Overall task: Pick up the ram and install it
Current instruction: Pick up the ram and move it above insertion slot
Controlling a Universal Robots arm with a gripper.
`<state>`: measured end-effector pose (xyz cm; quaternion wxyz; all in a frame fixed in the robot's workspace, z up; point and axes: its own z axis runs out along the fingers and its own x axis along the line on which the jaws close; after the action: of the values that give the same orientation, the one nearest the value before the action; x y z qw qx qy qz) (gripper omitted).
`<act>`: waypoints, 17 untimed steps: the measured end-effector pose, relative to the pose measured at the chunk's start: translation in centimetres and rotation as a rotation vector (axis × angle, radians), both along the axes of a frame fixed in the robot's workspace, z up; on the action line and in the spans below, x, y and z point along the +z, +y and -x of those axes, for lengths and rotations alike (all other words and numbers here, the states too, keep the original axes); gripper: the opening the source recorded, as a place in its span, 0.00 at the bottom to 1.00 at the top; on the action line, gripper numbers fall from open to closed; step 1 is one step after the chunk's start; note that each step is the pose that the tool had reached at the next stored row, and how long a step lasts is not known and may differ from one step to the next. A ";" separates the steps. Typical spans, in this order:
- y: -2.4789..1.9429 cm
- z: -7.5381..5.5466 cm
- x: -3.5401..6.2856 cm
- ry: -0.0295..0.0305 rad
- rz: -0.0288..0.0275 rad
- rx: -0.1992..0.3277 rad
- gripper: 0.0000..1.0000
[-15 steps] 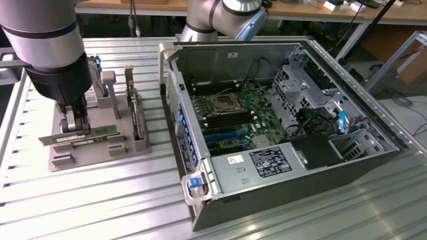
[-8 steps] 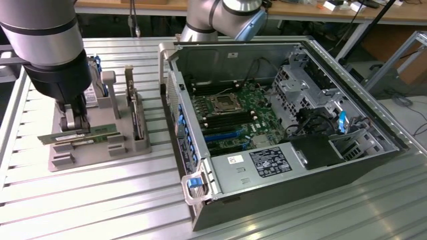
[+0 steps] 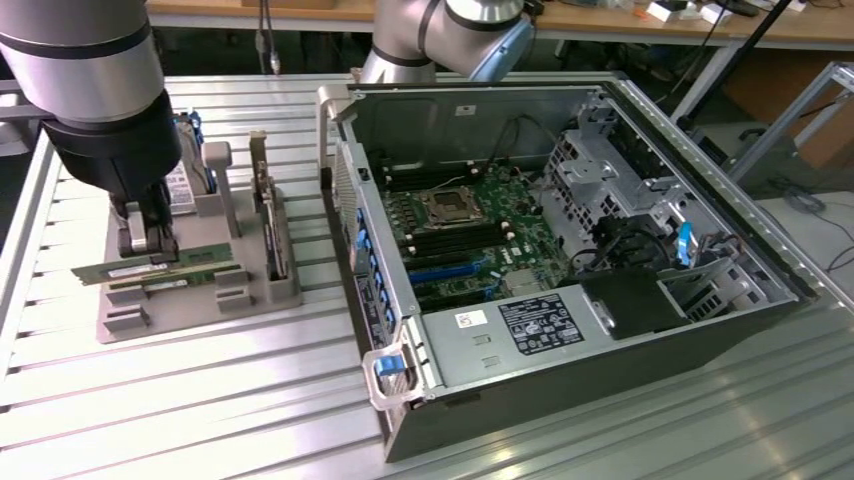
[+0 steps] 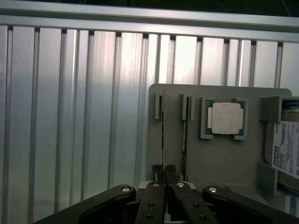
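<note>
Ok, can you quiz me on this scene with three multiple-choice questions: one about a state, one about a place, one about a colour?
1. The computer case is: A sealed shut; B open, motherboard showing; C upside down.
2. The gripper is: A over the grey holder; B inside the case; C above a keyboard.
3. The ram that the gripper is shut on is: A red; B white; C green.
Answers: 1 B, its side panel is off; 2 A, it hangs over the holder at the exterior view's left; 3 C, its board is green.
</note>
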<state>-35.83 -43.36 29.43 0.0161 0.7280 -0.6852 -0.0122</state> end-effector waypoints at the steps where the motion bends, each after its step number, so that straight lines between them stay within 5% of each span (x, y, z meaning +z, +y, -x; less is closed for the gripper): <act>1: 0.00 0.0 0.08 0.0001 0.0000 0.000 0.12; 17: 0.00 0.0 1.11 0.0000 0.0004 0.000 0.12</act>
<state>-35.79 -43.36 30.54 0.0162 0.7280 -0.6852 -0.0121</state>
